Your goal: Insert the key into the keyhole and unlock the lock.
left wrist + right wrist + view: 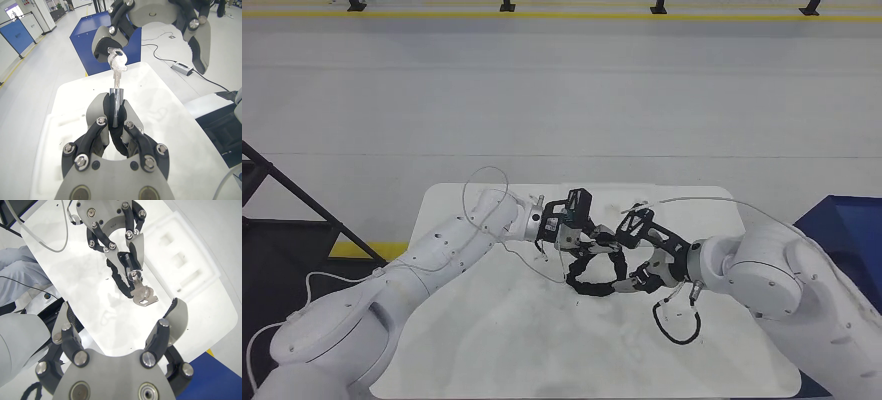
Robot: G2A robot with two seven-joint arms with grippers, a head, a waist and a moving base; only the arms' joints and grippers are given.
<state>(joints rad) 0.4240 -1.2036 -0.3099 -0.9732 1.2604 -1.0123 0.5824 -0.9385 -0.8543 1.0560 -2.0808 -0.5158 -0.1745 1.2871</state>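
Observation:
My left gripper (115, 98) is shut on the chrome lock cylinder (117, 102), held above the white table (492, 340). A silver key (117, 64) stands with its blade in the keyhole, and a second key hangs with it on a ring. The lock's black cable (119, 279) loops down from the cylinder (134, 273) to the table. My right gripper (121, 308) is open, its fingers spread on either side of the key head (143, 294). One pad sits close behind the head; whether it touches it, I cannot tell. In the top view both grippers meet at mid-table (607, 245).
A white foam tray (189, 262) with rectangular recesses lies on the table beside the left gripper. A blue bin (98, 37) stands off the table's end. A second black cable loop (677, 325) hangs from the right arm's wrist.

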